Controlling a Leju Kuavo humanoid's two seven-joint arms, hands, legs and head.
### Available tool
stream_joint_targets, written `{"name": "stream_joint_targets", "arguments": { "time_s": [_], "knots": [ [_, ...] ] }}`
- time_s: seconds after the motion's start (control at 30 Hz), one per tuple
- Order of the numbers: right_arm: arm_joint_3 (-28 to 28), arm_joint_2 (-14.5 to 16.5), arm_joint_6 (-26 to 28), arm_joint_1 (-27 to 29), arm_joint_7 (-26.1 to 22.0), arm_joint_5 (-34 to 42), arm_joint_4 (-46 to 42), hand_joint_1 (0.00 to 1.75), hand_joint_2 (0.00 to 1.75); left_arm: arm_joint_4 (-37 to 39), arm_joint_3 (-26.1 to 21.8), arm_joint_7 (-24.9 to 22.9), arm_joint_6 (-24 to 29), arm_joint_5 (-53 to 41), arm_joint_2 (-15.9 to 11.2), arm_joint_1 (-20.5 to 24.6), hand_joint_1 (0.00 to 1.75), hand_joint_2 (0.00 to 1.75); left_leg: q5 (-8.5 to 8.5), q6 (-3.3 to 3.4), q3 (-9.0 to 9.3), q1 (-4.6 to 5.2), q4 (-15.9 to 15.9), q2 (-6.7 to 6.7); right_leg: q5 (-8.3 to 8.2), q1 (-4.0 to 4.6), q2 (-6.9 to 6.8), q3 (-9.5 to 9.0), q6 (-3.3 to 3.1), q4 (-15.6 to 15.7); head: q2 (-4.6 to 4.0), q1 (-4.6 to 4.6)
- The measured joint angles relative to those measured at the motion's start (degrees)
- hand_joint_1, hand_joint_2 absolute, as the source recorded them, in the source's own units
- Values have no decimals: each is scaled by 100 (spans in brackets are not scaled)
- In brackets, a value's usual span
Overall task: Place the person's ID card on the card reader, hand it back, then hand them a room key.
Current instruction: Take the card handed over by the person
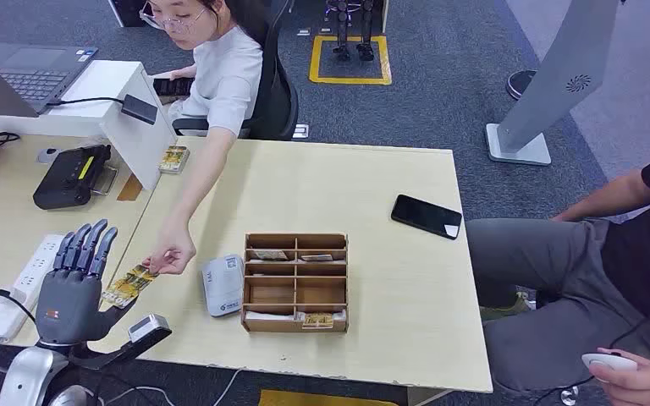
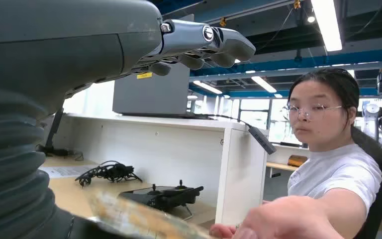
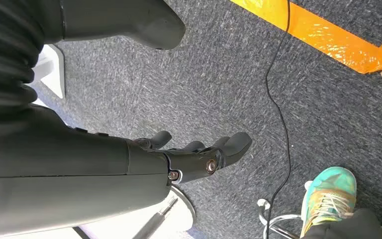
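Our left hand (image 1: 74, 283) is spread, thumb under the ID card (image 1: 129, 285) that the person's hand (image 1: 169, 252) offers at 3 o'clock. Unpinched, the card could slip. Our right hand (image 3: 194, 154) hangs open, holding nothing.

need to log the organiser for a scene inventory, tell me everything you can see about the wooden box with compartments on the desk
The wooden organiser is a shallow, open-topped tray of thin brown board, split by dividers into two columns of narrow slots. It lies flat on the pale desk, near the front edge. Several slots hold cards: pale ones in the rear rows, a patterned yellowish one in the front row. The white card reader lies just beside it, on the side towards the left hand. No hand touches it.
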State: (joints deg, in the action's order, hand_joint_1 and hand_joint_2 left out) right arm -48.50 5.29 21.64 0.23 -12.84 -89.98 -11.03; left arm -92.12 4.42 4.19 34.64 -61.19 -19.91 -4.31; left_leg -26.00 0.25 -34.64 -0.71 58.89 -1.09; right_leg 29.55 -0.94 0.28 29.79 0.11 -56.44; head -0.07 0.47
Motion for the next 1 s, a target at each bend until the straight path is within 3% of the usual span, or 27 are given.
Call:
{"name": "stream_joint_targets", "arguments": {
  "time_s": [0.77, 0.9, 1.0],
  "knots": [
    [8, 0, 3, -10, 3, 0, 27, 0, 175, 60, -3, 25, -60, 209, 76, 54, 175, 175, 0, 0, -1, 0, 0, 0, 0, 0, 0, 0, 0, 0, 0, -1],
    [11, 0, 4, -15, -14, 0, 27, 0, 175, 60, -7, 250, -114, 578, 76, 48, 175, 175, 0, 0, -1, 0, 0, 0, 0, 0, 0, -3, 0, 0, -1, -1],
    [13, 0, 4, -14, -37, 0, 28, 0, 175, 43, -7, 721, -226, 1270, 75, 4, 175, 175, 0, 0, 0, 0, 0, 0, 0, 0, 0, -11, 0, 0, 0, -1]
  ]
}}
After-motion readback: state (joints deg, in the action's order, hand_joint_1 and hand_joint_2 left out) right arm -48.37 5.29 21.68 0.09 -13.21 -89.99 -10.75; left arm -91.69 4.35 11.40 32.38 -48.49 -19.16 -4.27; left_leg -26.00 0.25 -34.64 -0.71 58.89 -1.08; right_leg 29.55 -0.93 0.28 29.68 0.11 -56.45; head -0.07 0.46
